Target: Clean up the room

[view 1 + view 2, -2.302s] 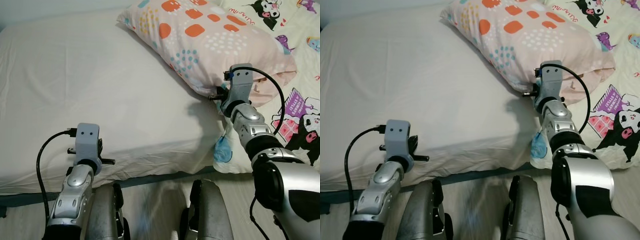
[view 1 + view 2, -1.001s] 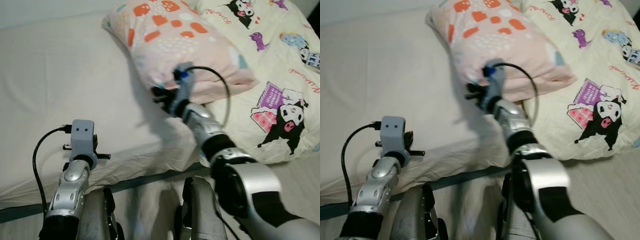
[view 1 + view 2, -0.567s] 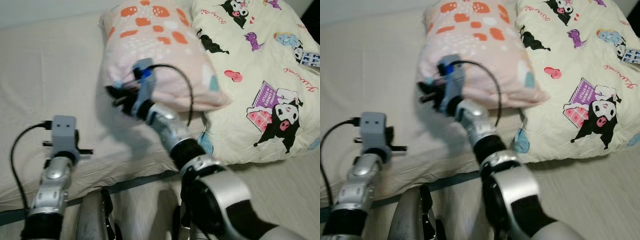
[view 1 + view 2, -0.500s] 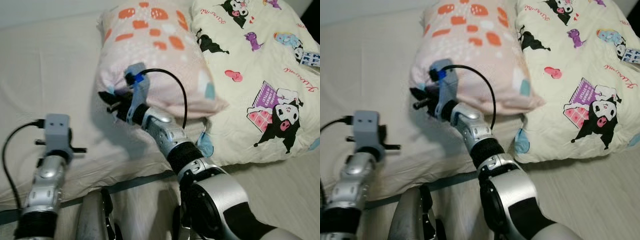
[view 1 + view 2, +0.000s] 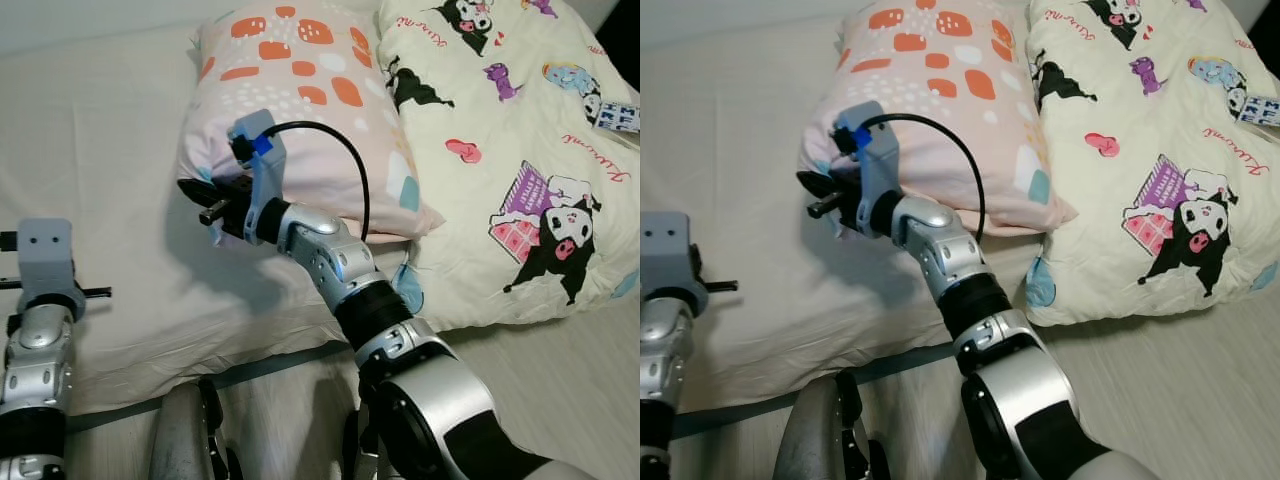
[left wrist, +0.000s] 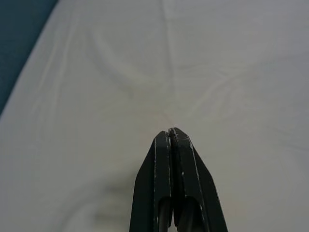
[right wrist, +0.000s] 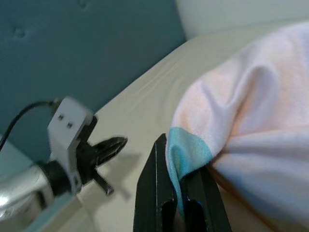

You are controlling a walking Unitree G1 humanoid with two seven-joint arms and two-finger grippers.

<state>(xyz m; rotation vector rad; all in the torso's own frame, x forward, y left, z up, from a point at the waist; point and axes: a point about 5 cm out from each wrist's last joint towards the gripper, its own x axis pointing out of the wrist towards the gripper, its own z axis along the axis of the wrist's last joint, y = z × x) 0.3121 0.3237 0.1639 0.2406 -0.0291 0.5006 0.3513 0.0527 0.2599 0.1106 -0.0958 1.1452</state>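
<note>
Now that the right gripper (image 7: 181, 193), fingers clamped on the pillow (image 5: 300, 120) corner, has dragged it across the bed (image 5: 110, 150) beside the cartoon duvet (image 5: 520, 150), tidying looks underway, while the left gripper (image 6: 171, 137) idles pinched shut.

Head stereo pair: you look forward and down from above onto the bed (image 5: 120, 130) and both arms, sharing one scene. Left wrist view: close, facing bare sheet. Right wrist view: close along its fingers (image 7: 153, 193), facing the pillow (image 7: 251, 121).
</note>
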